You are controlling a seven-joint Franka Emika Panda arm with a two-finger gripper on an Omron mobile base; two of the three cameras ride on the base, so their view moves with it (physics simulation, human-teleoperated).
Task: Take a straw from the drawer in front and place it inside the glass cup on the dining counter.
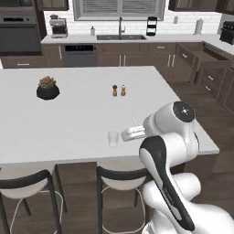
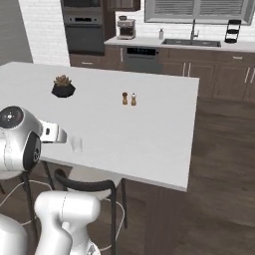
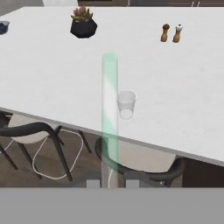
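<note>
My jaws are closed on the straw (image 3: 109,109) at its base; light, slippery, it bends easily near the glass cup (image 3: 126,104).

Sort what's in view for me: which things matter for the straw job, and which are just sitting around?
Job: straw, held in the shut gripper; glass cup; dining counter; open drawer.
Lying about: potted plant, salt and pepper shakers, stools.

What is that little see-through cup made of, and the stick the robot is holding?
The glass cup looks like clear, colourless glass or plastic: the white counter top shows straight through it. The straw looks like thin, pale greenish, see-through plastic, since the counter edge and the stool show faintly through it. It is a rendered scene, so these are guesses.
</note>
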